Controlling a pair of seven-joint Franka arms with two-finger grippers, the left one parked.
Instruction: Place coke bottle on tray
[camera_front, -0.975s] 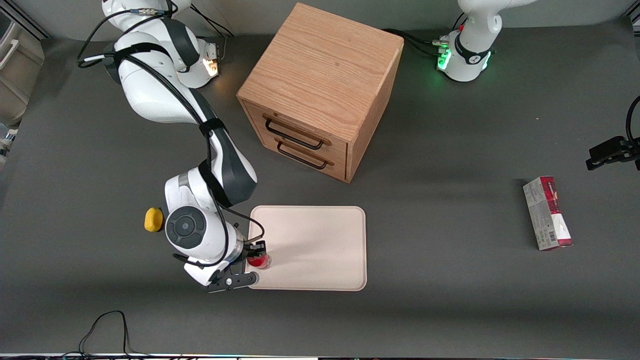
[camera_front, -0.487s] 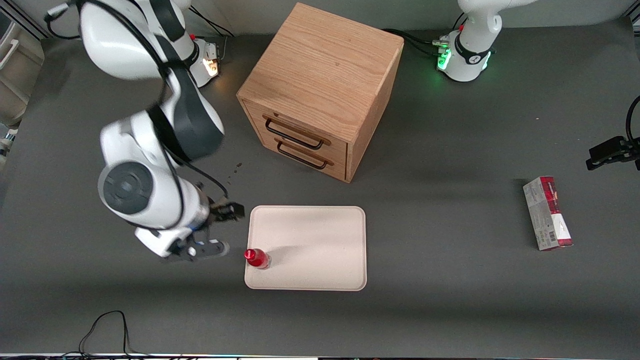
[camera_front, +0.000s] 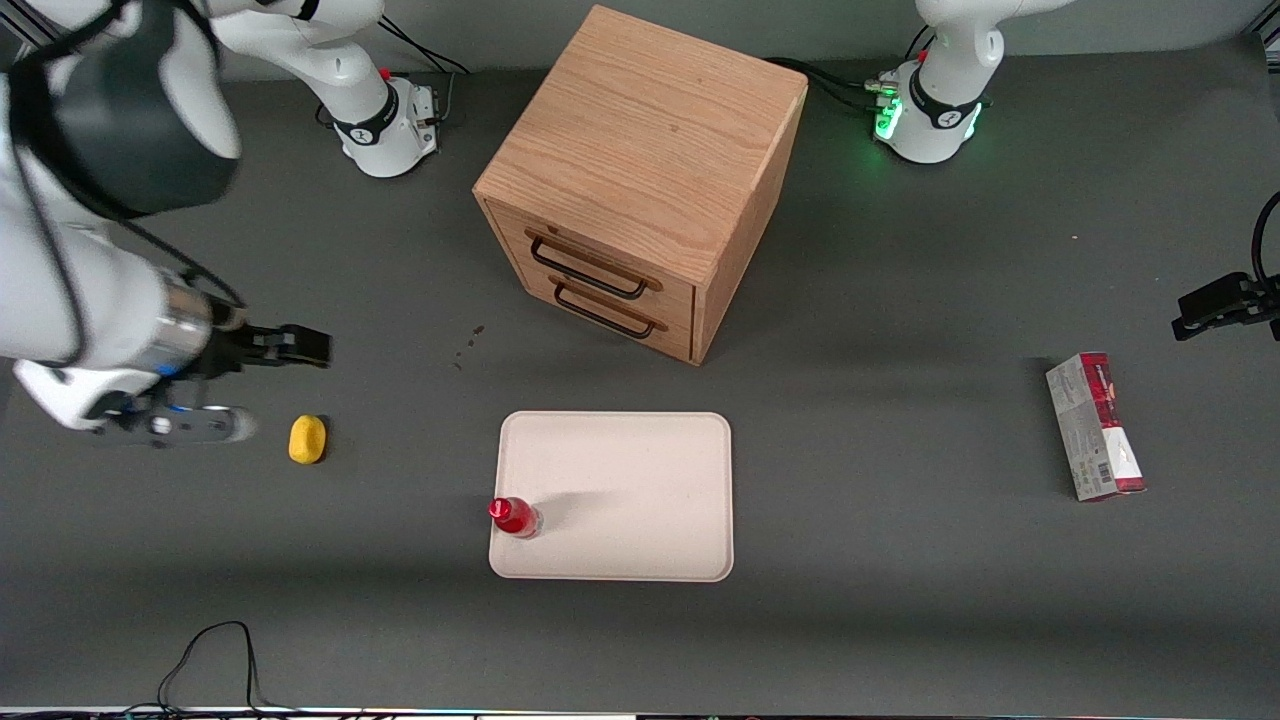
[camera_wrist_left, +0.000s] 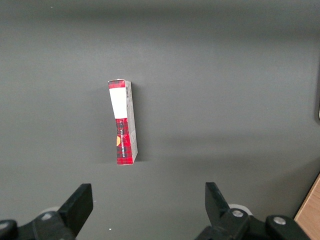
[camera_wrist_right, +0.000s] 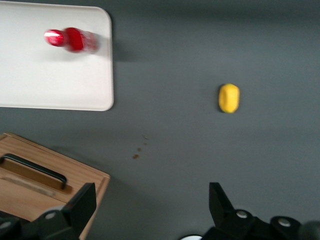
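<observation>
The small red coke bottle with a red cap and clear base (camera_front: 515, 517) stands upright on the large flat cream-beige rectangular tray with rounded corners (camera_front: 640, 480). It is just inside the tray's rim, at the corner that is nearest to the front camera and toward the working arm's end of the table. Nothing touches the bottle.

The right arm's two-finger gripper (camera_front: 268, 386) is high above the table and well apart from the tray, toward the working arm's end. Its fingers are spread apart and there is nothing between them. Between the gripper and the tray a small yellow rounded lump (camera_front: 308, 439) lies on the grey table (camera_front: 900, 560). A wooden two-drawer cabinet (camera_front: 640, 180) stands farther from the front camera than the tray. A red-and-grey carton (camera_front: 1095, 427) lies far from the tray, toward the parked arm's end.

I judge that the task is done: the bottle rests on the tray and is released. It stands very near the rim, but looks stable.
</observation>
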